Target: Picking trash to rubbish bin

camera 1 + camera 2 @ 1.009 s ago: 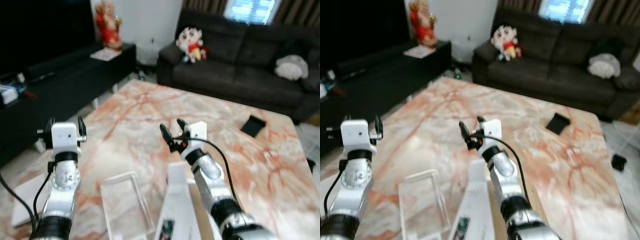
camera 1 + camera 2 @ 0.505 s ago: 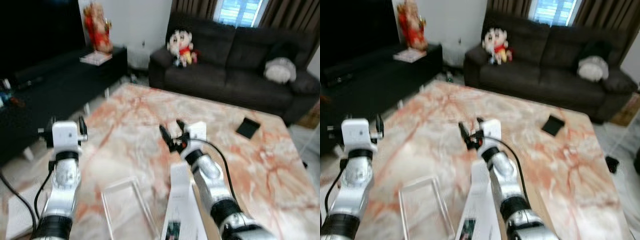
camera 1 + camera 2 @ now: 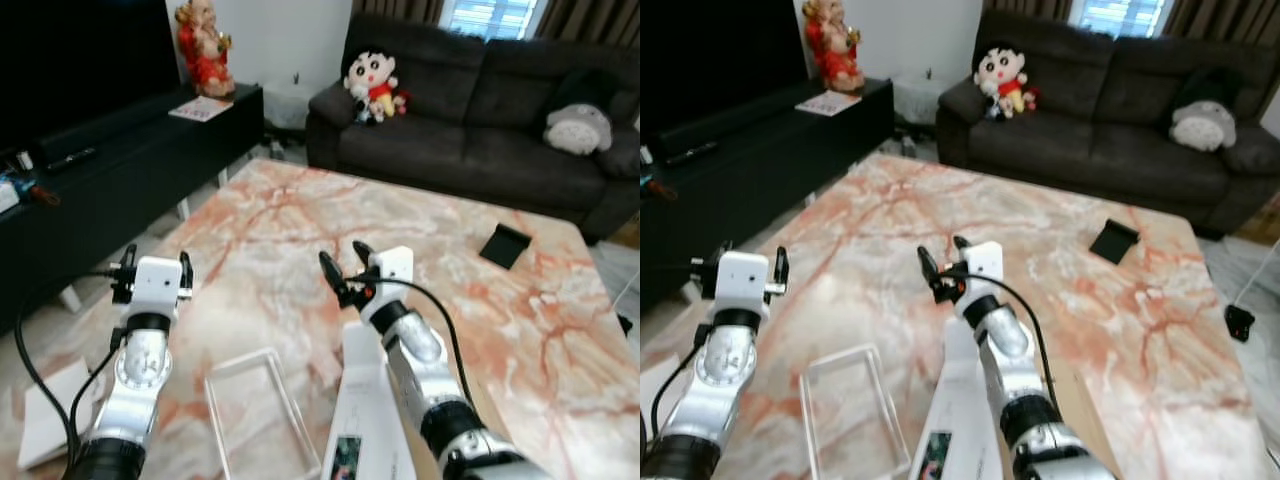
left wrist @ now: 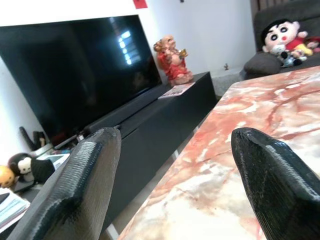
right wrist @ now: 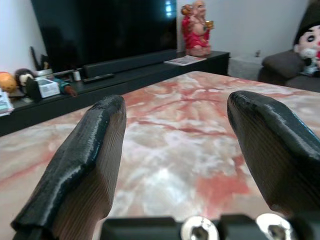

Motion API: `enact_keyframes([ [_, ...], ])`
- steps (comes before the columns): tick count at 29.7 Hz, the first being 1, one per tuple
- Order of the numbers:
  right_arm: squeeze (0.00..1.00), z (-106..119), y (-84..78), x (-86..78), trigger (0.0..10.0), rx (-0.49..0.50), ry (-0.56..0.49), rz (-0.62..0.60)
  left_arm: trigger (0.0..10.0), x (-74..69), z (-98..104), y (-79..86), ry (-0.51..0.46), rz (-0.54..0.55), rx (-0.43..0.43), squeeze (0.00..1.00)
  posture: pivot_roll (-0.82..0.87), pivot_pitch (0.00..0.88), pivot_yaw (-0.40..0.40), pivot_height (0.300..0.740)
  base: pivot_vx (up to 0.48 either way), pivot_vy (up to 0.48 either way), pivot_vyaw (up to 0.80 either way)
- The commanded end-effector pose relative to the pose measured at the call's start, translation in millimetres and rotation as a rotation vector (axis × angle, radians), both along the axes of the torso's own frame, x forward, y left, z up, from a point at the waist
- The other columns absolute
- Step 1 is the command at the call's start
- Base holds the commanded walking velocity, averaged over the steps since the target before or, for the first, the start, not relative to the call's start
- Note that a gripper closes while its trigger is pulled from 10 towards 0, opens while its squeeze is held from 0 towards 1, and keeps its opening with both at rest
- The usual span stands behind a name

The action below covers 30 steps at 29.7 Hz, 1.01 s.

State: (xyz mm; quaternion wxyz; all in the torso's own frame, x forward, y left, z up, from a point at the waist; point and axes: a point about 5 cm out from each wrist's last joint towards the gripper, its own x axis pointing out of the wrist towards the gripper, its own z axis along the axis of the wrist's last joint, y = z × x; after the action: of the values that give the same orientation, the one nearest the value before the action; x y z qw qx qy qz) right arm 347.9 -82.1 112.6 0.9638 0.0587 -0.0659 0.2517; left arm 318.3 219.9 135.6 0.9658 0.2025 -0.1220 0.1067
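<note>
Left gripper [image 3: 155,268]: we hold it raised over the near left part of the marble table [image 3: 290,230]; its two black fingers [image 4: 85,180] stand well apart with nothing between them.
Right gripper [image 3: 343,268]: we hold it up over the middle of the table, fingers [image 5: 85,150] spread wide and empty.
Trash: a clear plastic tray [image 3: 258,410] lies flat on the table between our two arms, near the front edge; a white carton [image 3: 362,420] lies just beside it, under our right forearm, apart from both grippers.
Other item on table: a small black object [image 3: 505,246] sits near the far right corner; we cannot tell what it is.
Rubbish bin: we cannot make one out with any certainty.
Surroundings: a dark sofa [image 3: 470,110] stands beyond the table with a doll [image 3: 372,85] and a grey plush [image 3: 580,128] on it; a black TV cabinet [image 3: 120,160] runs along our left, carrying a red figurine [image 3: 203,45].
</note>
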Motion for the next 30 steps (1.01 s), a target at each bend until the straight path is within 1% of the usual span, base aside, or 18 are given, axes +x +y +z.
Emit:
enact_keyframes([
  [1,0.00,4.0,-4.2,2.6,10.0,-0.002,-0.010,-0.009,10.0,3.1,1.5,-6.0,0.007,-0.024,0.021,0.00,0.06,0.000,-0.072,0.740,0.000,0.000,0.00],
  [30,0.00,3.4,-4.3,2.2,10.0,-0.004,-0.007,-0.007,10.0,3.2,2.3,-8.7,0.005,-0.032,0.024,0.00,0.06,0.000,-0.075,0.740,0.000,0.000,0.00],
])
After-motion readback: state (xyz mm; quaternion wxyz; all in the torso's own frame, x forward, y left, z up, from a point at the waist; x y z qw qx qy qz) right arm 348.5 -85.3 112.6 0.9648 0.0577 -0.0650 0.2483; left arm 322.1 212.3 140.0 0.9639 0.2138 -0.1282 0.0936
